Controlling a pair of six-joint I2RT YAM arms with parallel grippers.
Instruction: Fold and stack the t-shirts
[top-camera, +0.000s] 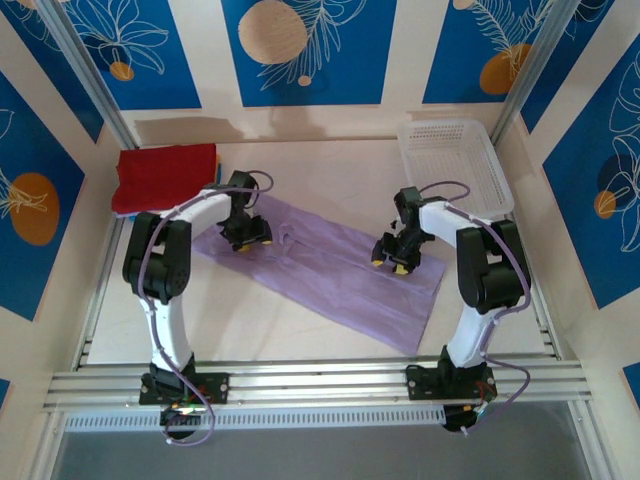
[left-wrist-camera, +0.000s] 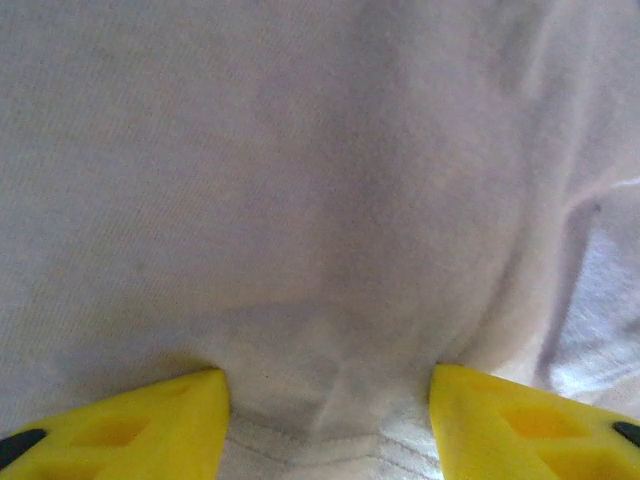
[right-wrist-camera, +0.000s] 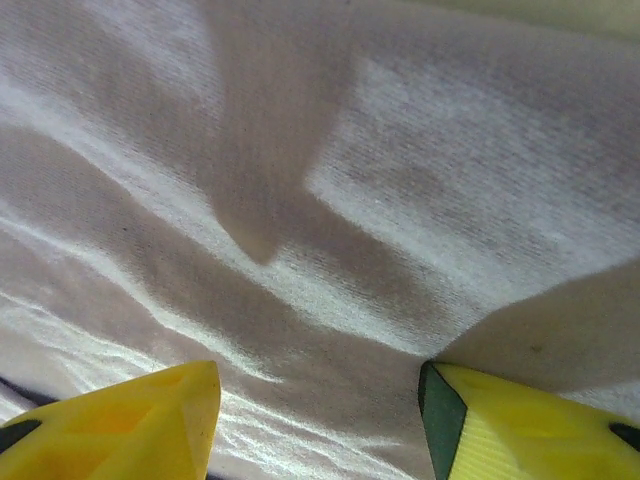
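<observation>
A lavender t-shirt (top-camera: 330, 270) lies spread flat and slantwise across the middle of the table. A folded red t-shirt (top-camera: 165, 175) rests at the back left. My left gripper (top-camera: 247, 240) is down on the shirt's upper left end, open, its yellow fingertips (left-wrist-camera: 150, 425) pressing the cloth (left-wrist-camera: 320, 220) with a hem between them. My right gripper (top-camera: 390, 264) is down on the shirt's right side, open, yellow fingertips (right-wrist-camera: 130, 425) wide apart over rippled lavender cloth (right-wrist-camera: 380, 200).
A white perforated plastic basket (top-camera: 455, 160) stands at the back right. Aluminium rails (top-camera: 320, 380) run along the near edge by the arm bases. Bare table (top-camera: 240, 320) lies in front of the shirt.
</observation>
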